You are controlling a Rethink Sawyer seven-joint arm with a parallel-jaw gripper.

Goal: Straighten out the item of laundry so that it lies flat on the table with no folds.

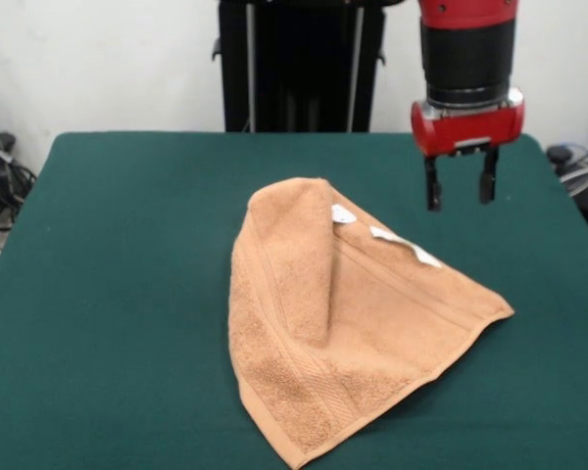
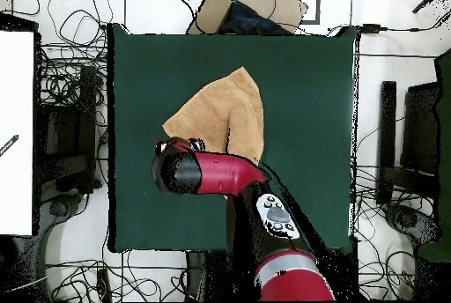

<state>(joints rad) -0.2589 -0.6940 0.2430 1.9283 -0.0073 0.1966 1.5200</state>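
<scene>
The table (image 1: 98, 294) comes first — a broad dark green top that fills most of the front view and shows from overhead as a green rectangle ringed by cables (image 2: 70, 79) on the floor, with a piece of brown cardboard (image 2: 255, 4) just beyond its 12 o'clock edge.

The red and black arm (image 2: 229, 174) enters the overhead view from 6 o'clock and reaches toward 10 o'clock, its wrist hiding one edge of the cloth there. In the front view it descends from 1 o'clock.

The peach-orange towel (image 1: 343, 333) lies near the table's middle, running toward 5 o'clock in the front view. It is not flat: one corner is turned over into a long rounded fold (image 1: 294, 255) that runs from about 12 o'clock down across the rest of the cloth, and woven border bands show along its edges.

The gripper (image 1: 460, 186) hangs in the air at the towel's 1 o'clock, its two dark fingers (image 1: 432, 188) apart and empty, not touching the cloth.

A small white label (image 1: 404, 245) sits on the towel's upper edge — toward the gripper.
</scene>
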